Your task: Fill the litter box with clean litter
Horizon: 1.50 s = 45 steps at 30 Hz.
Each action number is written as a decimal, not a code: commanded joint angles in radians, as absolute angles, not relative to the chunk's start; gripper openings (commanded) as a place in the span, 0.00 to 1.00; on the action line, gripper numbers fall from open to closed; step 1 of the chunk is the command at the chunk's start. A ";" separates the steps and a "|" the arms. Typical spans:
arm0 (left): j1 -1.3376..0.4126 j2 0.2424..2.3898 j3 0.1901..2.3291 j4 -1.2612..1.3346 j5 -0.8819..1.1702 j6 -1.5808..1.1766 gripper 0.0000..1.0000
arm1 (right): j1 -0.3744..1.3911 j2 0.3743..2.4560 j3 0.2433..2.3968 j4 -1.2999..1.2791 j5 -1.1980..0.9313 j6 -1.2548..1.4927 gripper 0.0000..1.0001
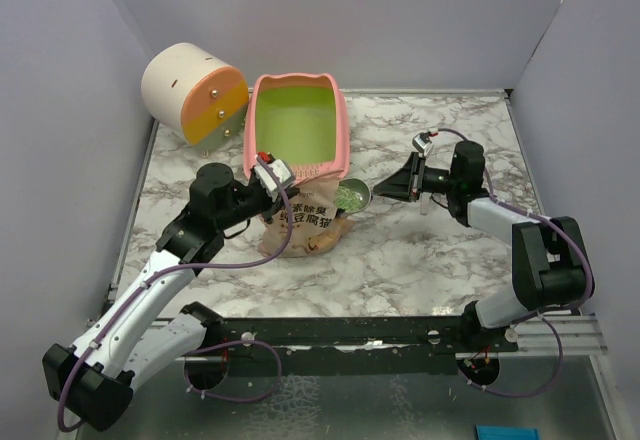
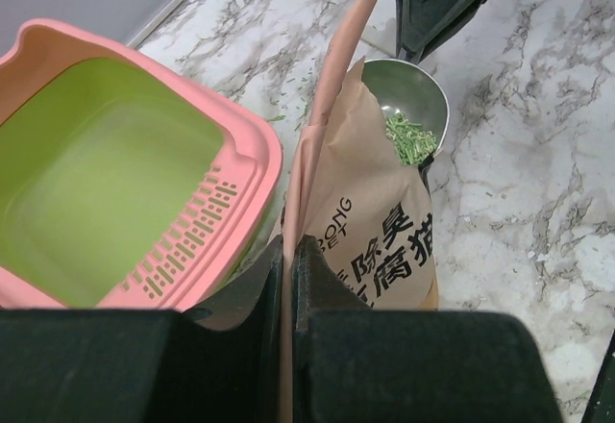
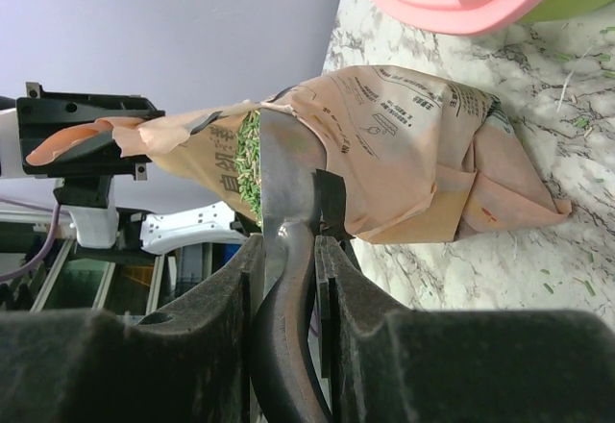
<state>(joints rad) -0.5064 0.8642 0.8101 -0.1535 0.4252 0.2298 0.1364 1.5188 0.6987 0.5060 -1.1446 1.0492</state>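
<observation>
The litter box [image 2: 106, 173] is sitting toward the far side of the bench [image 1: 430, 250]. It is a pink plastic tray with rounded corners. Its lime-green inside is showing smooth and uncovered, and its slotted ledge [image 2: 187, 240] is running across the near end, the one facing the arms. A cream-and-orange cylinder [image 1: 190, 90] is resting just beside the litter box's far left corner.

A tan printed pouch [image 2: 370, 250] is standing just in front of the litter box's near end, with its top open. The left end effector [image 2: 289, 250] is clamping down on the pouch's upper edge, pinching the paper flat between its fingers and holding that edge up.

The litter [image 2: 411, 139] is showing as small greenish-grey pellets, loose like gravel. A small heap of it is lying in the bowl of a grey metal scoop [image 2: 404, 82]. The scoop is hanging at the pouch's mouth, just off the near right corner of the litter box. In the right wrist view the scoop is appearing edge-on, with more green pellets showing between it and the lip of the pouch.

The right end effector [image 3: 288, 250] is gripping the scoop's handle, its two fingers pressing in on either side of it.

A few stray pellets are lying on the marbled bench close to the litter box's near end.
</observation>
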 commanded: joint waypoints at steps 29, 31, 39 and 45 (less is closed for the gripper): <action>-0.501 0.887 0.842 -0.070 0.262 0.140 0.00 | -0.054 1.486 0.722 0.523 -1.121 1.116 0.01; -0.502 0.876 0.836 -0.070 0.260 0.138 0.00 | -0.059 1.485 0.725 0.540 -1.123 1.131 0.01; -0.501 0.853 0.819 -0.071 0.266 0.124 0.00 | -0.066 1.489 0.743 0.623 -1.127 1.193 0.01; -0.502 0.835 0.805 -0.070 0.290 0.098 0.00 | -0.066 1.483 0.771 0.643 -1.125 1.215 0.01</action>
<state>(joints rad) -0.5098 0.8734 0.8070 -0.1383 0.2829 0.1280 -0.0601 1.5127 0.7174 0.5613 -1.1374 1.1755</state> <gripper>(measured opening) 0.057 0.243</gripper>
